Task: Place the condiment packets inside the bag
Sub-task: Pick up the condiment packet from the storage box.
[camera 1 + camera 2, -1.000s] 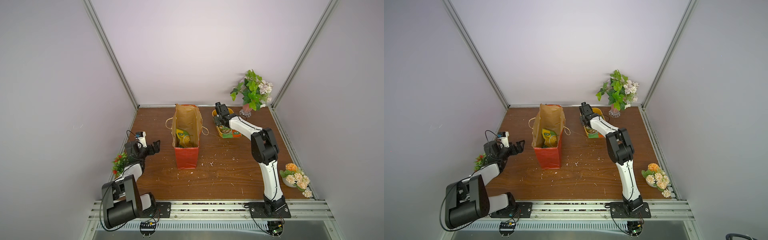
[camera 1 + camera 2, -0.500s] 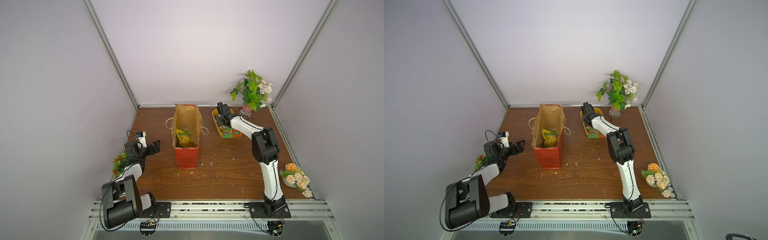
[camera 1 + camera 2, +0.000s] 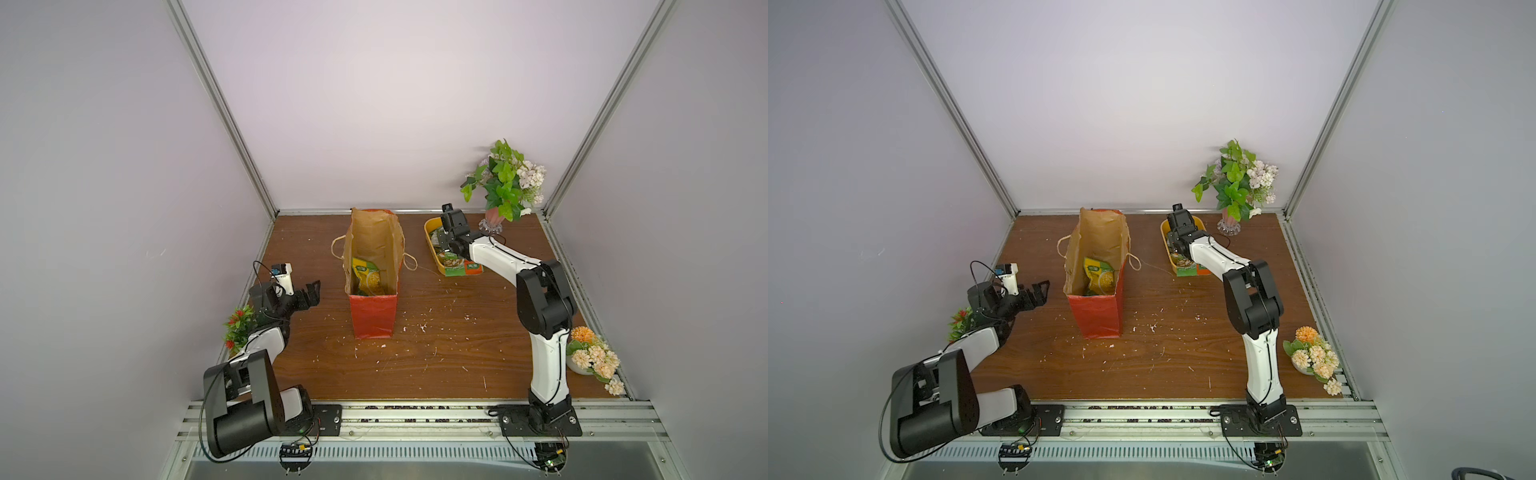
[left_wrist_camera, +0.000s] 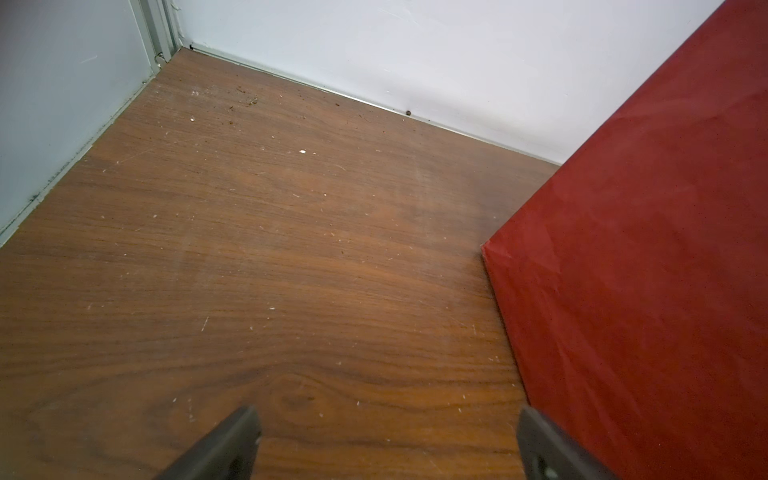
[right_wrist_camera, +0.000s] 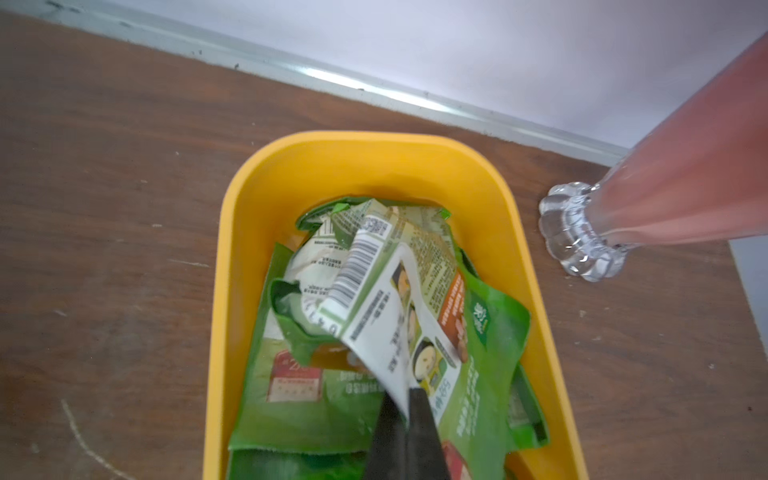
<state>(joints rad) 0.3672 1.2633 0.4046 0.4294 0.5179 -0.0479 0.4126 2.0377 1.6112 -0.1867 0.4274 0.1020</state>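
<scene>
While on the wooden surface (image 3: 436,353) the red bag (image 3: 376,241) stands upright with one yellow-green packet (image 3: 368,279) already at its bottom, the action is over at the yellow tub (image 5: 365,143). The right pincer (image 5: 406,400), gaping a second ago, has moved in over the green pile (image 5: 490,332) and snapped tight on the edge of a white-backed packet (image 5: 386,324). That looks like a grasp made, lift pending. The left pincer (image 4: 388,415) hangs wide open, empty, just beside the bag's red wall.
</scene>
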